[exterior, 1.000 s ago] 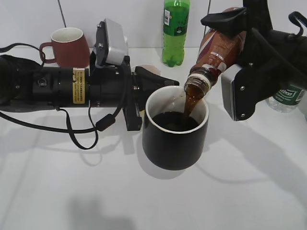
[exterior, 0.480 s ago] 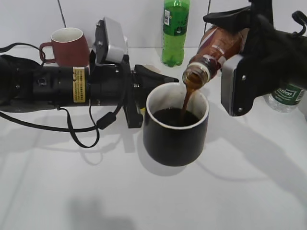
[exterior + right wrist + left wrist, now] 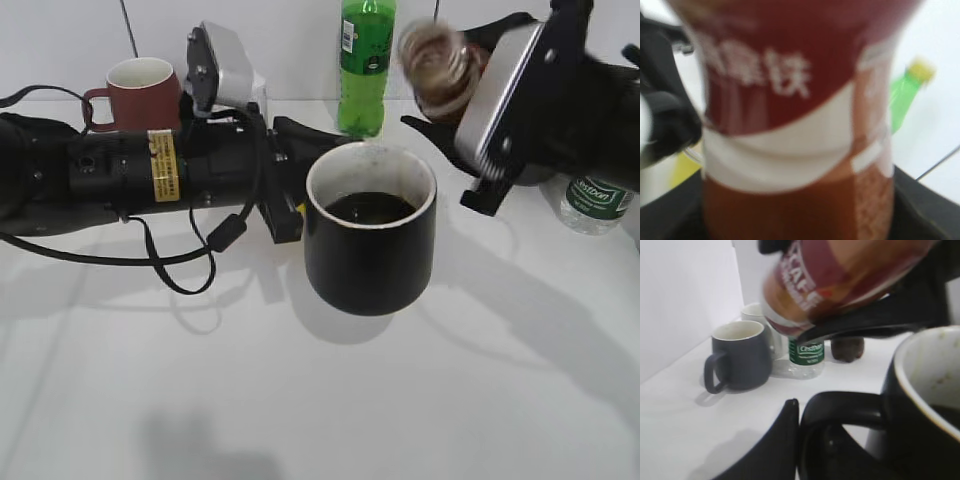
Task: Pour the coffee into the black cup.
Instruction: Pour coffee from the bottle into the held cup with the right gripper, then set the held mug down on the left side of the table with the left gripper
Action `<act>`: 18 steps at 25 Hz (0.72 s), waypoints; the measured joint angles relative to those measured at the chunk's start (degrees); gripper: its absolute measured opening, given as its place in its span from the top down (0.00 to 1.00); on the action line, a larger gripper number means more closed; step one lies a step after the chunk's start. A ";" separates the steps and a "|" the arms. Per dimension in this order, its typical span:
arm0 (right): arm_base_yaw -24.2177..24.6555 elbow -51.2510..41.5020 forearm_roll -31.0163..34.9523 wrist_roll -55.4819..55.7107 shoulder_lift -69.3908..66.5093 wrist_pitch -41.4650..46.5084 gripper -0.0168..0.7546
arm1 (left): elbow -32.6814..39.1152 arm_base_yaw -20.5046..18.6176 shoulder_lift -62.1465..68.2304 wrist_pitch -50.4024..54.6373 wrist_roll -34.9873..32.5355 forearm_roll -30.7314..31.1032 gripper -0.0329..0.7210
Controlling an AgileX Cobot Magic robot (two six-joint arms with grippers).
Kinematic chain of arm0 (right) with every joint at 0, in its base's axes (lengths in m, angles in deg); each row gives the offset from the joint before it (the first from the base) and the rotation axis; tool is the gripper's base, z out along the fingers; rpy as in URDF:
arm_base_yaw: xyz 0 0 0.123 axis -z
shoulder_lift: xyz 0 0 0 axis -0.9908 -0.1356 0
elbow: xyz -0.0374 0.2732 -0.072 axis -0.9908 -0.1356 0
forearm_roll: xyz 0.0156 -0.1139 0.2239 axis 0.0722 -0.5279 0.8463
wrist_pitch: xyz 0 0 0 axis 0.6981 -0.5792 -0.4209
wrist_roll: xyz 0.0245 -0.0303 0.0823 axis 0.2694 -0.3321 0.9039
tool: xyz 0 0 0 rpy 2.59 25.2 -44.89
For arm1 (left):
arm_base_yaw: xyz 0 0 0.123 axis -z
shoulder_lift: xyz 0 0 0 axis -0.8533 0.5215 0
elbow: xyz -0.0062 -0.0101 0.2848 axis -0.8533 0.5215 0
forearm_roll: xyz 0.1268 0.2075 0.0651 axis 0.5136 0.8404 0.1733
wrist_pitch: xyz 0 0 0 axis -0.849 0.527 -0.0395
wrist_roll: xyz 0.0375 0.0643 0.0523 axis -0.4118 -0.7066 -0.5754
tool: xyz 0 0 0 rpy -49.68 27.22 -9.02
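The black cup [image 3: 370,255] is held up off the table with dark coffee [image 3: 370,208] inside. My left gripper [image 3: 298,188] is shut on its loop handle [image 3: 840,407] from the left. The cup's pale rim [image 3: 912,385] fills the right of the left wrist view. My right gripper [image 3: 468,88] is shut on the brown coffee bottle [image 3: 438,62] and holds it above and right of the cup, mouth up-left and blurred. No stream falls. The bottle's red-and-white label fills the right wrist view [image 3: 790,125] and shows in the left wrist view [image 3: 840,280].
A maroon mug [image 3: 140,95] stands at the back left and a green soda bottle [image 3: 365,65] behind the cup. A clear water bottle [image 3: 595,205] is at the right. A dark grey mug [image 3: 737,357] and a pale mug [image 3: 757,315] stand near the wall.
The bottle has swung up from its pouring tilt and the coffee stream has stopped. The cup sits a little higher in the view, with more coffee in it.
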 joint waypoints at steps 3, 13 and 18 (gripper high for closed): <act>0.00 0.00 0.18 12.54 0.00 0.00 0.29 | 0.00 -0.69 0.00 0.00 0.00 -0.50 0.90; 0.00 0.00 1.08 34.37 0.00 0.57 0.29 | 1.31 -9.72 -0.78 -0.26 0.00 -0.64 0.90; 0.00 0.00 7.98 40.78 0.00 1.42 0.29 | 4.67 -16.01 -3.15 -0.92 -0.01 -0.59 0.90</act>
